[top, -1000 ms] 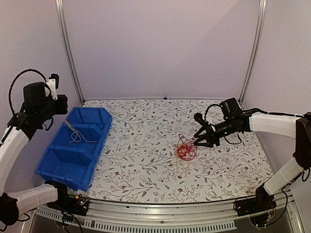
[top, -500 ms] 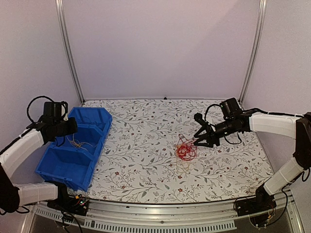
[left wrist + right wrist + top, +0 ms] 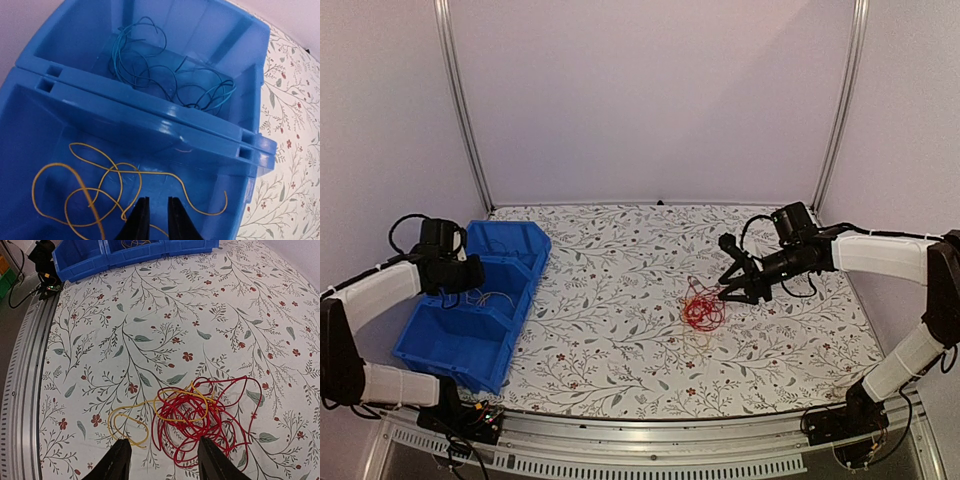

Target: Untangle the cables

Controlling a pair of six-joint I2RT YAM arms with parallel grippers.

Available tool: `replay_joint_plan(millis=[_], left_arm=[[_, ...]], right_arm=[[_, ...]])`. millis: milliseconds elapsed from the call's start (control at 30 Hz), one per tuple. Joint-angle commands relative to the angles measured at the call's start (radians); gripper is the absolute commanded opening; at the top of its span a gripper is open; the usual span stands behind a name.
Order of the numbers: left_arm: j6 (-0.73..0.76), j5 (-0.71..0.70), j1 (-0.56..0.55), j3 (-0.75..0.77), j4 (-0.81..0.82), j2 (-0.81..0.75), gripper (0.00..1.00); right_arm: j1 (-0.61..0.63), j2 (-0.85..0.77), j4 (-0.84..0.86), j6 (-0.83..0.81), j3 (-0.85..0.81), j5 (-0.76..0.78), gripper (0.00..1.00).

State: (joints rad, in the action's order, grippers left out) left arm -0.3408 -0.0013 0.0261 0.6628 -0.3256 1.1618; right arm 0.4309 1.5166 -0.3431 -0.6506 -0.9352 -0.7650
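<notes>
Cables (image 3: 205,425), clumped red and yellow, lie right of the surface's (image 3: 100,315) centre beneath my right tool (image 3: 164,450), which is spread ready to pick. My left tool (image 3: 159,202), barely parted and empty, hangs over the bin's (image 3: 150,120) sorted yellow strand (image 3: 107,171).

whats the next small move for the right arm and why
Probably lower the right gripper onto the yellow loop and close on it. Its jaws stand open well above the table, and that loop lies mostly free beside the red clump, so it looks the easiest strand to pull out.
</notes>
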Motion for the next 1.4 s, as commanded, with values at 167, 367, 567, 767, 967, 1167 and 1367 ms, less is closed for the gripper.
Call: replay_joint_plan(millis=[167,367,567,767,967,1167,1367], left_arm=[[0.029,0.055,0.018,0.118,-0.084,-0.053,0.31],[0.024,0.141,0.015,0.241,-0.111,-0.177,0.38],[-0.024,0.328,-0.073,0.245,0.068,-0.243,0.43],[0.024,0.282,-0.39,0.238,0.183,-0.147,0.49],[0.11,0.19,-0.7,0.285,0.272,0.116,0.53],[0.06,0.19,-0.836,0.349,0.398,0.408,0.52],[-0.042,0.323,-0.919,0.36,0.53,0.563,0.45]], right_arm=[[-0.004,0.024,-0.02,-0.005,-0.03,-0.019,0.5],[-0.023,0.004,-0.03,0.024,-0.074,0.041,0.5],[-0.111,0.006,-0.109,0.072,-0.177,0.049,0.5],[-0.114,0.099,-0.227,0.024,-0.23,0.099,0.53],[-0.083,0.13,-0.263,-0.006,-0.226,0.102,0.56],[0.006,0.106,-0.271,-0.065,-0.187,0.155,0.56],[0.09,0.05,-0.256,-0.109,-0.113,0.198,0.54]])
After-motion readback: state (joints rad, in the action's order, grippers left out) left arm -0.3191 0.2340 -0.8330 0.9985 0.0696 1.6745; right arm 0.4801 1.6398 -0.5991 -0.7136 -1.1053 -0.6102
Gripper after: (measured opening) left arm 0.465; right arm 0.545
